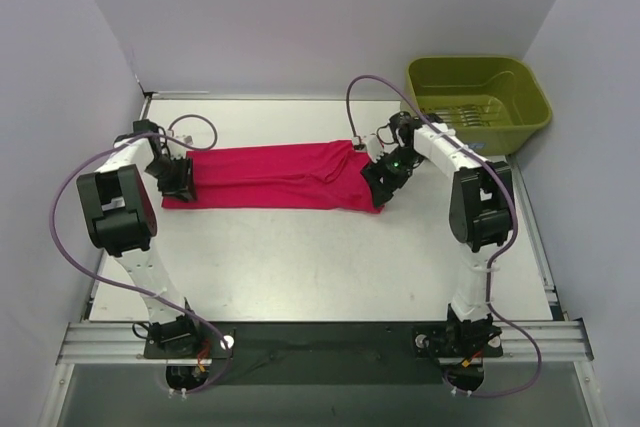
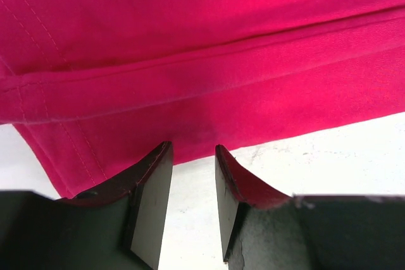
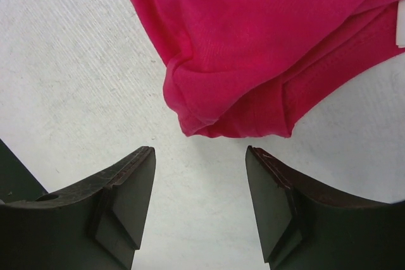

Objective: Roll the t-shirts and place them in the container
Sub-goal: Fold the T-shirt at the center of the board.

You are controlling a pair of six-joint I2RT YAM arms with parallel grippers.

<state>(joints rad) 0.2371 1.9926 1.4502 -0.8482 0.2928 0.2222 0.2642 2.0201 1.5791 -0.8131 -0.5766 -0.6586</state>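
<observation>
The green bin (image 1: 530,112) sits in the far right corner, its ribbed floor in plain sight. The red t-shirt (image 1: 270,177) lies folded in a long band across the table (image 1: 300,267), with bare tabletop in front of it. The left fingers (image 2: 150,210) are slightly parted at its near edge, gripping nothing. The right fingers (image 3: 123,213) are spread wide, just short of its folded corner.

overhead, two wrists close over t-shirt (image 1: 270,177)
</observation>
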